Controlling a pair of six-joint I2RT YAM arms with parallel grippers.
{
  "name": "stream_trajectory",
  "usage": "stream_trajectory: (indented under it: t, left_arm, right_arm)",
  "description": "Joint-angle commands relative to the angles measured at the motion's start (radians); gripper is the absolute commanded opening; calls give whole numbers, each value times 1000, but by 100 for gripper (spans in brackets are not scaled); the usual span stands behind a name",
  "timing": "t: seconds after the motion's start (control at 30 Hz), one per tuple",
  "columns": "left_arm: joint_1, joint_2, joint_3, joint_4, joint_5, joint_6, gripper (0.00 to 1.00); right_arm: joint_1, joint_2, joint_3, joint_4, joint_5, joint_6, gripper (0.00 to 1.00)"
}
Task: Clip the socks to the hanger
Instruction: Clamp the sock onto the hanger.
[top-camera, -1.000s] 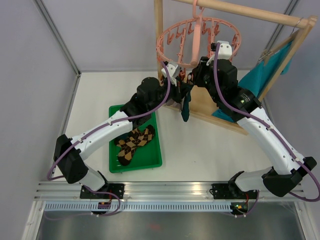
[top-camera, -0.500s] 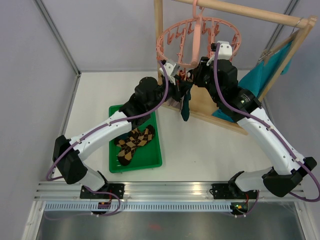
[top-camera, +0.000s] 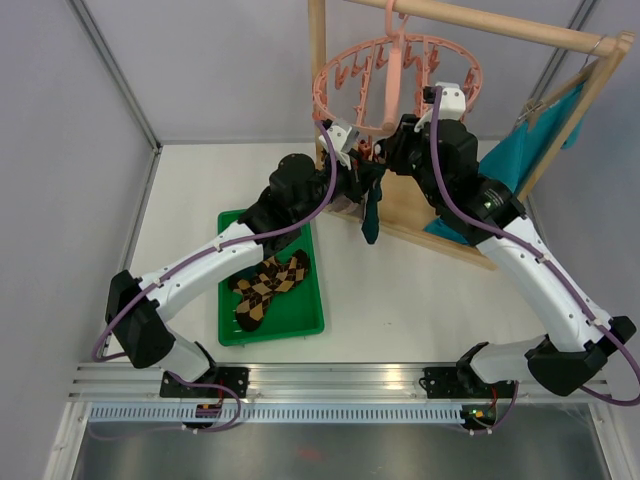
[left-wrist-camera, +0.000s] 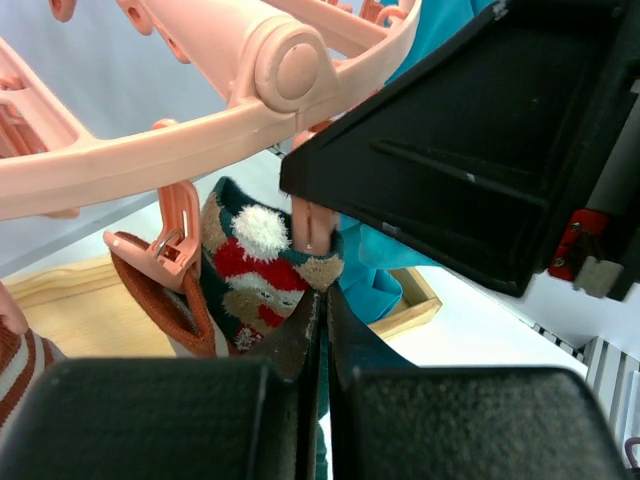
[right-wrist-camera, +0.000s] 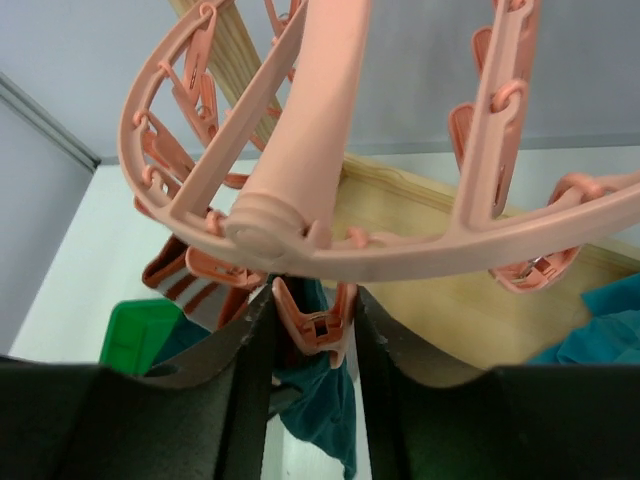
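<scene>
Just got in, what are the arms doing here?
The left gripper pinches a dark teal fabric sock with a red-white motif, holding it up under the pink plastic round hanger. The right gripper is letting go of one pink clip peg at the sock's top edge. Brown-black argyle socks lie in the green plastic tray, not yet hung.

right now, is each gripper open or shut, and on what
left gripper: shut on the dark teal sock.
right gripper: partly open, letting go of a clip peg of the hanger.
</scene>
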Motion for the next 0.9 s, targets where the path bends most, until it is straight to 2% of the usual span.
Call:
stream_trajectory:
  t: [0.0,0.07,0.2,0.3,0.5,0.87]
  left_arm:
    - [-5,-22,28,40,-12,4,2]
    - [-7,-16,40,21,-18,4,2]
    - [-4,-16,42,11,-40,-5,2]
    - [0,-19,46,-6,-47,-10,2]
    - [65,-26,71,-63,-69,-73,2]
    - [202,37,253,-247,-15,-120,2]
  right_arm:
    - [19,-20,-18,-108,-60,-1,43]
    - [19,-29,-18,-109,-70,-2,49]
    - [21,-57,-21,-102,-107,-2,65]
    - [19,-82,-22,-100,-130,-1,70]
    - [21,-147,-33,-105,-139,-2,73]
    - [19,-240,-53,-134,-103,-10,74]
